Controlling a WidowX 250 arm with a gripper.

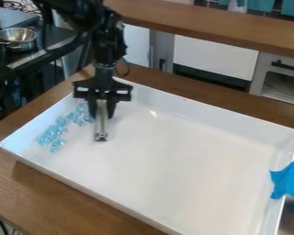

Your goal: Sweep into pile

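The blue bits (pixel 53 133) lie in a loose, bent line in the white tray (pixel 174 172), near its short side at the left of the view, so the job now looks like pushing them into one heap. It would be best to keep the low end of the pale stick (pixel 101 123) down by the tray floor, on the open side of the bits, and push slowly towards that near wall. Small pushes from both ends of the line should bring them together; a fast push could make them roll or hop away. If the stick is too high, it may slide over them. The black gripper (pixel 101 114) is pinched on the stick, only about as wide apart as the stick is thick. The stick is beside the bits, and I can't tell if its end touches the tray
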